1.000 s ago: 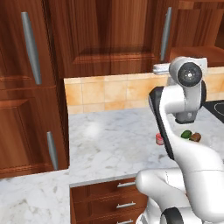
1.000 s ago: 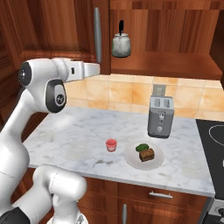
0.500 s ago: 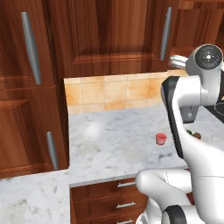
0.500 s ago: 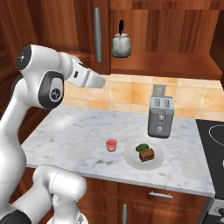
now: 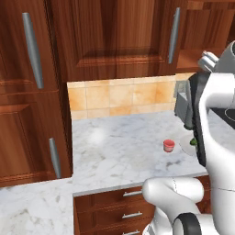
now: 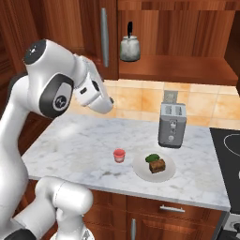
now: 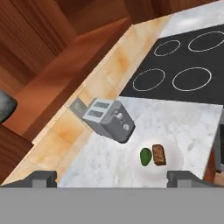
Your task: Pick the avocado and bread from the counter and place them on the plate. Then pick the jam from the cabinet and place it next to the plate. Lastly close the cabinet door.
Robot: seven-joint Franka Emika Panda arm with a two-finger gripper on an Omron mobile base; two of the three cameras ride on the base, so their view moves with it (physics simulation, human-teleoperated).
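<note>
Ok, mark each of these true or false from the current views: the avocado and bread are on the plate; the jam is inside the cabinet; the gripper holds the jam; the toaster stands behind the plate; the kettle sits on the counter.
1. The avocado and bread are on the plate. True.
2. The jam is inside the cabinet. False: it stands on the counter, just beside the plate.
3. The gripper holds the jam. False: it is open and empty, up in the air.
4. The toaster stands behind the plate. True.
5. The kettle sits on the counter. False: it is on the cabinet shelf above.
</note>
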